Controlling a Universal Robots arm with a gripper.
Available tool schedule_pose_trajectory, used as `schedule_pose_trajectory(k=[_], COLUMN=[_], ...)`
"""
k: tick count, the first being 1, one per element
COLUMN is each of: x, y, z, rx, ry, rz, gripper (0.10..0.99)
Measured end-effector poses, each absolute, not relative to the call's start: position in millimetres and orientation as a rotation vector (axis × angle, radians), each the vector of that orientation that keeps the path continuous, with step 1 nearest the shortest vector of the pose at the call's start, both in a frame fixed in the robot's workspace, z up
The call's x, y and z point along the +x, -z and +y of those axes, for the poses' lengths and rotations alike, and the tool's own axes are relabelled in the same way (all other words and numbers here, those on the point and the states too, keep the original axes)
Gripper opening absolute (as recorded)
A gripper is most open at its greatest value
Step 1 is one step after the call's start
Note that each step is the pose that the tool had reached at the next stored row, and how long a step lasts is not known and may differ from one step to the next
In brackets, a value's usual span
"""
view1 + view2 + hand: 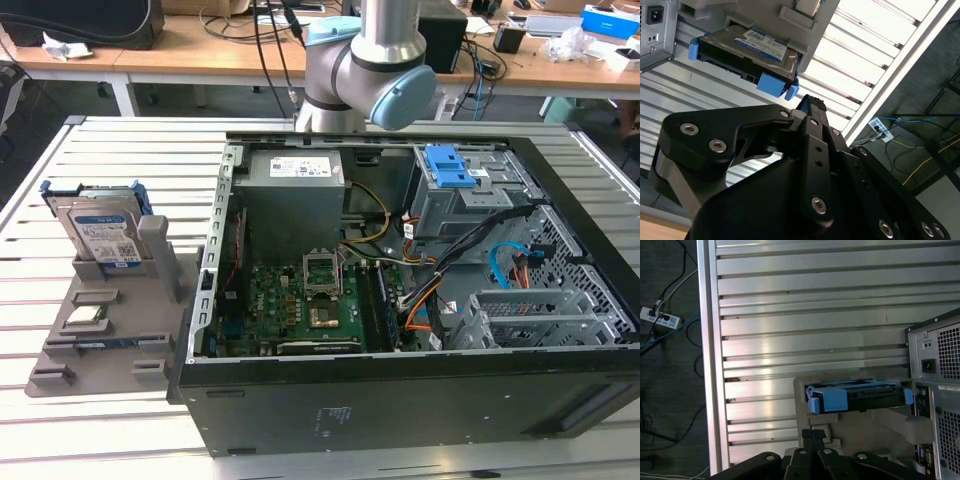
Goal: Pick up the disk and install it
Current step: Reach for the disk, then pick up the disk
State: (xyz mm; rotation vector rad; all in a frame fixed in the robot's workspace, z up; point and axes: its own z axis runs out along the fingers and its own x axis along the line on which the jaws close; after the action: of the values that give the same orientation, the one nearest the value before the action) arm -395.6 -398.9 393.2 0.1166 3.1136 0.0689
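Standing on edge in a slot of the grey holder (110, 330), the disk (100, 232) sits outside the open computer case (400, 400), off the case's side at the exterior view's left, on the slatted metal table (60, 440). In both wrist views the gripper (810, 100) (812, 429) hangs near the disk's blue bracket (772, 82) without touching it, fingers pressed together on nothing. The robot arm (375, 60) rises behind the case's power supply (295, 175).

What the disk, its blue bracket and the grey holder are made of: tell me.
Disk: silver-grey metal casing, judging by its dull sheen, under a white-and-blue paper-like label. Bracket: bright blue, smooth, evenly coloured, likely moulded plastic. Holder: uniform matte grey, probably plastic too.
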Motion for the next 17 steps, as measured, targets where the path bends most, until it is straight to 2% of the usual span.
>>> schedule_pose_trajectory(k=[5, 17], x=[-395.8, -395.9], y=[-393.3, -393.3], z=[-398.8, -398.8], rx=[0.115, -0.296], ry=[-0.069, -0.073], rz=[3.114, 3.108], gripper=[0.106, 0.106])
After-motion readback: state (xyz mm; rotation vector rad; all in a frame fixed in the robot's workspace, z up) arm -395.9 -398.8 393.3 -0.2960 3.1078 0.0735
